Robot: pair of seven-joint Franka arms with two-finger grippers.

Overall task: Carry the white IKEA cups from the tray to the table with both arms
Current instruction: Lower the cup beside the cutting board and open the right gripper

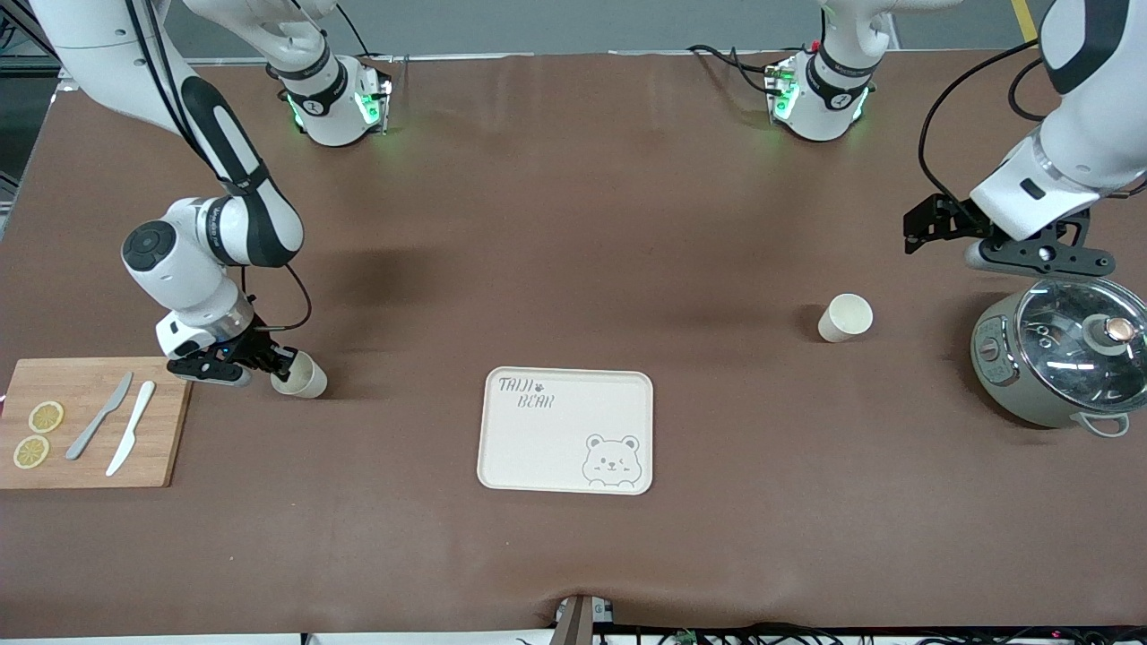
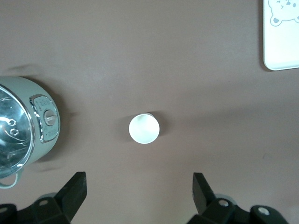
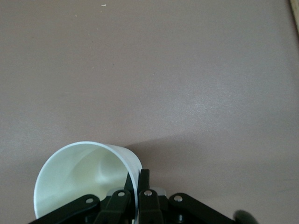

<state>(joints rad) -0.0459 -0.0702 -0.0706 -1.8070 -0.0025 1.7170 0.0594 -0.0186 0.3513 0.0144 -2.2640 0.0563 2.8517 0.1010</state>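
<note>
Tray (image 1: 566, 430) is empty, so both cups are off it.

Cup 1 (image 1: 845, 317) stands upright on the table (image 1: 573, 224), toward the left arm's end, near the cooker (image 1: 1062, 363). Left gripper (image 1: 1008, 235) is up in the air over the table between that cup and the cooker, fingers (image 2: 74, 193) spread wide, nothing in them; in the left wrist view the cup sits clear ahead of the fingertips, not between them. That half looks done.

Cup 2 (image 1: 302, 374) is pinched by its rim in the right gripper (image 1: 269, 363), one finger inside the wall, one outside, beside the cutting board (image 1: 90, 434). It's tilted; base probably on or just off the table, can't tell for sure.

Left to do: set cup 2 down level, release, retract.
</note>
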